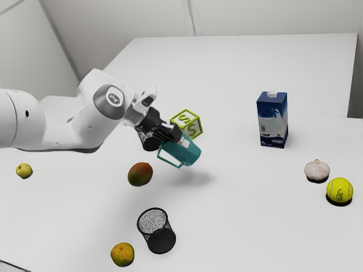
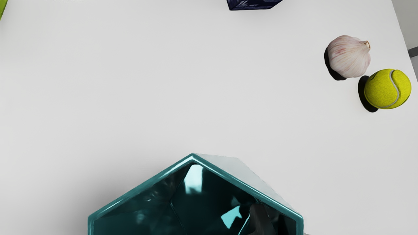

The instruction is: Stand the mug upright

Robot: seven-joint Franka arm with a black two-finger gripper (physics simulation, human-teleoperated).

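Observation:
In the exterior view the teal mug (image 1: 182,152) hangs tilted above the table, its handle on the lower left side and its shadow apart from it on the surface. My gripper (image 1: 180,141) is at the mug's upper end, shut on its wall. In the wrist view the mug (image 2: 192,199) shows its angular rim and dark inside, with one finger of my gripper (image 2: 274,225) reaching into the opening.
A mango (image 1: 140,174), a mesh cup (image 1: 156,229) and a green block (image 1: 186,123) surround the mug; another dark mesh cup (image 1: 150,140) stands behind the gripper. Farther off are a blue carton (image 1: 272,120), garlic (image 1: 316,170), a tennis ball (image 1: 340,190) and yellowish fruits (image 1: 122,254).

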